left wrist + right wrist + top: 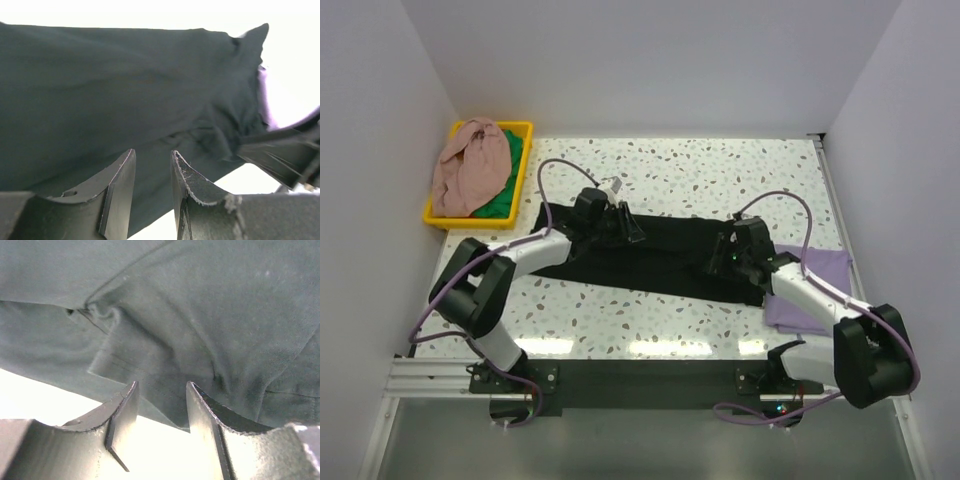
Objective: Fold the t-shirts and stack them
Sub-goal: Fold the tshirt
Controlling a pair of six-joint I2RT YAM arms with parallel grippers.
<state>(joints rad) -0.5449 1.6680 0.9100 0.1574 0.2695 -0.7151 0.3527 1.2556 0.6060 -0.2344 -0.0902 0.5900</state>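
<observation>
Far left: yellow bin point(523, 126) is seen at the back corner of the table point(720, 170), with the pink t-shirt point(468, 168) bunched on top of the green t-shirt point(506, 200). Neither is folded; both are counted as not yet started.

Left gripper point(628, 224) is positioned over the middle of the black t-shirt point(660, 252). In the left wrist view its jaws are seen spread with a gap, and no cloth is seen pinched between them.

Centre: the black t-shirt is laid across the table as a long band, left to right. It is judged partly folded, roughly 1 lengthwise fold in, with rumpling noted near the right end.

Right gripper point(725, 258) is placed at the near edge of the black t-shirt's right end. Its jaws are likewise parted, with bare table visible in the gap and nothing clamped.

Far right: the lavender t-shirt point(820, 275) is laid flat, just beside the black one and partly hidden under the right arm. It is judged done, as the stack's base.

Estimate: 1 of 4 finished, 1 in hand, 2 untouched. No stack of more than 1 is formed yet.
</observation>
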